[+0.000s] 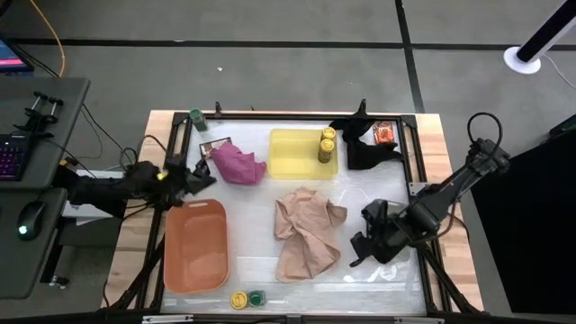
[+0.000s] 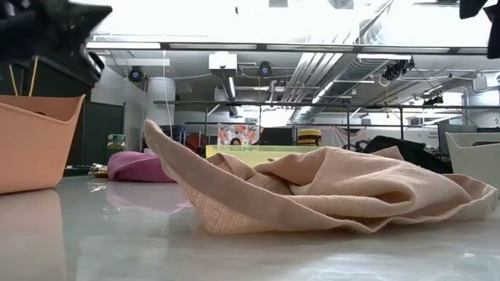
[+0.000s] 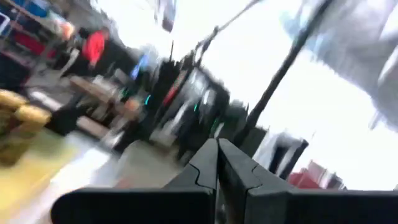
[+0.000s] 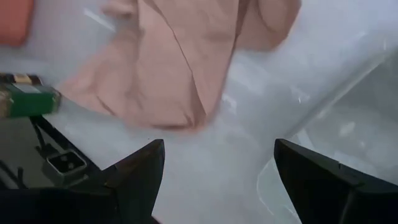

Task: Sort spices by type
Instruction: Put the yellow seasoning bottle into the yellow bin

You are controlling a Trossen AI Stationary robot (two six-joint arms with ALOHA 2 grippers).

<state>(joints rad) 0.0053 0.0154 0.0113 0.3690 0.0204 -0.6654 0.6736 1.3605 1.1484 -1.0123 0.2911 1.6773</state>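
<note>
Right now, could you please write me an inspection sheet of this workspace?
Surface: pale glossy tabletop inside a black frame.
Job's things: two yellow-lidded jars side by side in the yellow tray; a green-lidded jar at the far left corner; a yellow-lidded and a green-lidded jar at the near edge; an orange-red packet by the black cloth.
Clutter: pink cloth, tan cloth, empty orange tray.
Grippers: left claw shut, empty, above the orange tray's far end; right claw open, empty, near the tan cloth.
Cables: black cable loop on the right arm.
Surroundings: keyboard and mouse on a side desk.
</note>
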